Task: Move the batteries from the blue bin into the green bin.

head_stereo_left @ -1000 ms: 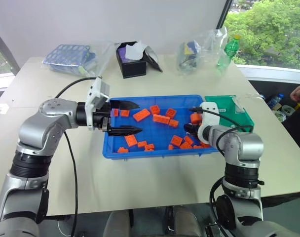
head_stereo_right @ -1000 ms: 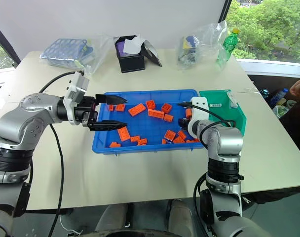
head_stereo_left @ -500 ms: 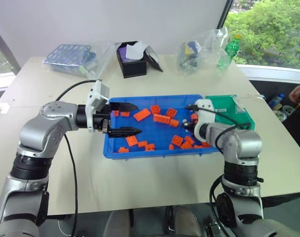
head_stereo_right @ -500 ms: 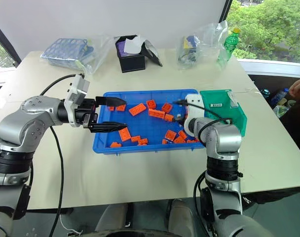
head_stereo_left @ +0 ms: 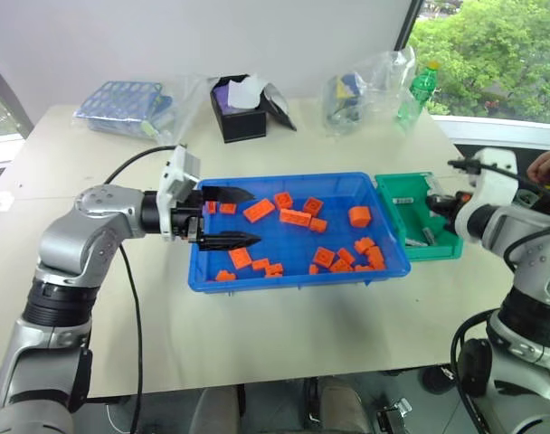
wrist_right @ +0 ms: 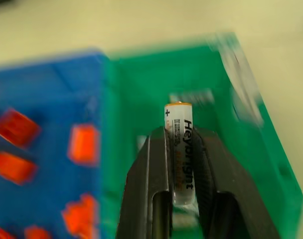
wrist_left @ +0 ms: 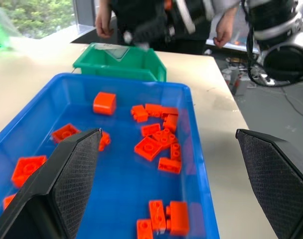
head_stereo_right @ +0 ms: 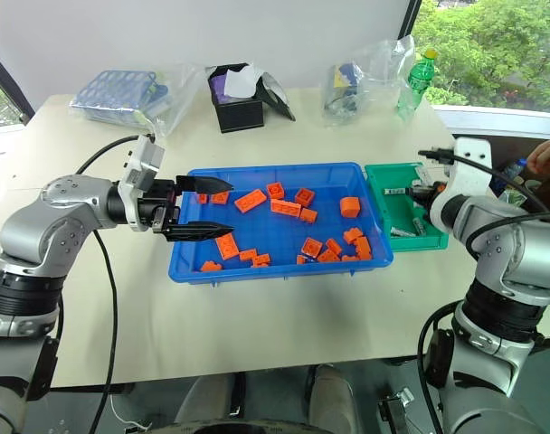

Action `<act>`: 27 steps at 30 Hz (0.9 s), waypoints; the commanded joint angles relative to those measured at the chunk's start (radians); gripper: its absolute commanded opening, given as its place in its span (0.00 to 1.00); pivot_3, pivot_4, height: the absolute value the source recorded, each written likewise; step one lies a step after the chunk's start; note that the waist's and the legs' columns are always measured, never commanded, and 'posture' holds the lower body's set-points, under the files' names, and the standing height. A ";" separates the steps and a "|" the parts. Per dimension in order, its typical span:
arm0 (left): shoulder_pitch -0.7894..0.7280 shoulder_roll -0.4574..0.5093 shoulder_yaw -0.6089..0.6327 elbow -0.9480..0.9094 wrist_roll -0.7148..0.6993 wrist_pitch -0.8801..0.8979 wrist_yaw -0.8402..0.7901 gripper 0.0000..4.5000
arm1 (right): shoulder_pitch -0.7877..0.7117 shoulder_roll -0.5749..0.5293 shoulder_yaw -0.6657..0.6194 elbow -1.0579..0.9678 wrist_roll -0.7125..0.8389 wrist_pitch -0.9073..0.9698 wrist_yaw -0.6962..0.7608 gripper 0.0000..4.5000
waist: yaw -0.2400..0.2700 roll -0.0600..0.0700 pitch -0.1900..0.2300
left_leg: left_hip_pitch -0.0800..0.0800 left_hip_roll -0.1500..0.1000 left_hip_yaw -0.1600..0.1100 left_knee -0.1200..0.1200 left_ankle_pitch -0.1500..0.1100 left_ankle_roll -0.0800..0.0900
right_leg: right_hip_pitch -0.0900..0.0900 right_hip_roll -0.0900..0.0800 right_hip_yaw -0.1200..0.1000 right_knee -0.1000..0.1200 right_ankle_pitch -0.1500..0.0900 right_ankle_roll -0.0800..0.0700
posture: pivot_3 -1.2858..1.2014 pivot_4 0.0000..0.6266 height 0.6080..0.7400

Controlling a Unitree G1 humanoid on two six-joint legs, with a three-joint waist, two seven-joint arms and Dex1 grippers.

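1. The blue bin (head_stereo_left: 293, 271) lies in the middle of the worktop (head_stereo_left: 284, 334), with the green bin (head_stereo_left: 420, 249) touching its right end.
2. The right tool (wrist_right: 176, 164) hangs over the green bin, its two black fingers (wrist_right: 146, 184) pinched on one battery (wrist_right: 180, 149) that stands upright between them, plus end up.
3. At least two more batteries (head_stereo_right: 403, 231) lie on the floor of the green bin; a white label sits near its far rim.
4. The left tool (head_stereo_left: 230, 217) hovers over the left end of the blue bin, pointing across it, its fingers (wrist_left: 67, 184) spread wide with nothing between them.
5. About seventeen orange bricks (head_stereo_left: 296, 217) are scattered in the blue bin; I can make out no battery among them, though some bricks overlap.
6. At the back of the worktop stand four other things: a blue grid rack in a plastic bag (head_stereo_left: 130, 104) at the left, a black box (head_stereo_left: 243, 113) with a purple lining and white paper, a clear plastic bag (head_stereo_left: 361, 90) with blue and yellow contents, and a green bottle (head_stereo_left: 422, 90) at the right.
7. None of these stands between the tools and the two bins.
8. A black cable (head_stereo_left: 130, 298) runs along the left arm.
9. A person's hand (head_stereo_left: 548, 165) shows at the right edge, beyond the worktop, well apart from the green bin.
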 commanded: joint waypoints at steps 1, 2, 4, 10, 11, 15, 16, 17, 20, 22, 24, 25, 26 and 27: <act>-0.028 0.004 0.006 -0.008 -0.005 -0.005 -0.011 1.00 | 0.009 -0.021 -0.007 0.010 0.007 -0.132 0.022 0.55 | -0.001 0.000 0.000 | 0.000 0.000 0.000 0.000 0.000 0.000 | 0.000 0.000 0.000 0.000 0.000 0.000 | 0.52 0.24 0.82; -0.029 0.004 0.008 -0.008 -0.006 -0.004 -0.011 1.00 | 0.019 -0.031 -0.004 0.015 0.018 -0.166 0.042 0.67 | -0.001 0.000 0.000 | 0.000 0.000 0.000 -0.001 0.000 0.000 | 0.000 0.000 0.000 0.000 0.000 0.000 | 0.52 0.24 0.82; -0.030 0.007 0.011 -0.005 -0.006 -0.004 -0.012 1.00 | 0.058 -0.080 0.018 0.005 0.037 -0.273 0.122 0.78 | 0.000 0.000 0.000 | 0.000 0.000 0.000 -0.001 0.000 0.000 | 0.000 0.000 0.000 0.000 0.000 0.000 | 0.52 0.24 0.82; -0.013 0.069 0.055 0.001 -0.019 0.014 -0.034 1.00 | 0.383 -0.421 -0.033 -0.045 0.147 -0.713 0.706 0.78 | 0.010 -0.001 0.001 | 0.000 -0.002 -0.002 -0.002 -0.001 0.000 | 0.002 -0.001 0.000 -0.005 -0.001 0.002 | 0.52 0.24 0.82; -0.007 0.090 0.067 0.005 -0.023 0.018 -0.042 1.00 | 0.429 -0.466 -0.070 -0.021 0.166 -0.771 0.798 0.78 | 0.008 -0.003 0.002 | 0.000 -0.003 -0.001 -0.002 -0.001 0.001 | 0.005 -0.001 0.001 -0.005 -0.001 0.002 | 0.52 0.24 0.82; 0.020 0.163 0.111 0.013 -0.033 0.027 -0.076 1.00 | 0.512 -0.566 -0.141 0.082 0.196 -0.879 0.973 0.78 | 0.002 -0.005 0.004 | 0.002 0.000 0.000 0.000 -0.002 -0.001 | 0.005 -0.001 0.000 -0.005 -0.001 0.002 | 0.52 0.24 0.82; 0.027 0.181 0.124 0.012 -0.038 0.031 -0.083 1.00 | 0.522 -0.580 -0.153 0.110 0.202 -0.892 0.998 0.78 | 0.002 -0.005 0.004 | 0.003 0.001 0.001 0.000 -0.002 -0.002 | 0.005 -0.001 -0.001 -0.006 -0.002 0.002 | 0.52 0.24 0.82; 0.031 0.191 0.132 0.011 -0.041 0.034 -0.087 1.00 | 0.528 -0.588 -0.159 0.129 0.207 -0.903 1.012 0.78 | 0.002 -0.004 0.004 | 0.003 0.002 0.001 0.001 -0.003 -0.003 | 0.002 -0.001 -0.002 -0.006 -0.002 0.002 | 0.52 0.24 0.82; 0.052 0.229 0.163 0.006 -0.053 0.044 -0.093 1.00 | 0.563 -0.609 -0.172 0.172 0.218 -0.920 1.071 0.78 | 0.005 -0.001 0.006 | 0.002 0.004 0.002 0.001 -0.003 -0.003 | 0.000 -0.001 -0.006 -0.011 -0.002 0.002 | 0.52 0.24 0.82; 0.068 0.252 0.183 0.006 -0.053 0.044 -0.094 1.00 | 0.571 -0.612 -0.169 0.186 0.227 -0.922 1.083 0.78 | 0.008 0.000 0.007 | 0.001 0.005 0.003 0.000 -0.003 -0.003 | 0.001 -0.001 -0.007 -0.013 -0.002 0.001 | 0.52 0.24 0.82; 0.076 0.264 0.196 0.020 -0.046 0.035 -0.088 1.00 | 0.550 -0.602 -0.147 0.177 0.247 -0.904 1.061 0.78 | 0.009 0.001 0.007 | 0.000 0.005 0.004 0.000 -0.003 -0.003 | 0.000 -0.002 -0.007 -0.014 -0.001 0.001 | 0.52 0.24 0.82; 0.078 0.267 0.201 0.027 -0.043 0.029 -0.086 1.00 | 0.544 -0.597 -0.138 0.165 0.254 -0.901 1.053 0.78 | 0.009 0.001 0.007 | 0.000 0.005 0.004 0.000 -0.003 -0.003 | 0.000 -0.002 -0.007 -0.014 -0.001 0.001 | 0.52 0.24 0.82; 0.080 0.268 0.204 0.033 -0.044 0.031 -0.084 1.00 | 0.540 -0.589 -0.131 0.150 0.263 -0.899 1.045 0.78 | 0.009 0.001 0.007 | 0.000 0.005 0.004 0.000 -0.003 -0.003 | 0.000 -0.002 -0.007 -0.013 -0.001 0.001 | 0.52 0.24 0.82; 0.082 0.270 0.204 0.034 -0.041 0.029 -0.083 1.00 | 0.537 -0.582 -0.128 0.139 0.272 -0.896 1.037 0.78 | 0.009 0.001 0.007 | 0.000 0.005 0.004 0.000 -0.003 -0.003 | 0.000 -0.002 -0.007 -0.013 -0.001 0.001 | 0.52 0.24 0.82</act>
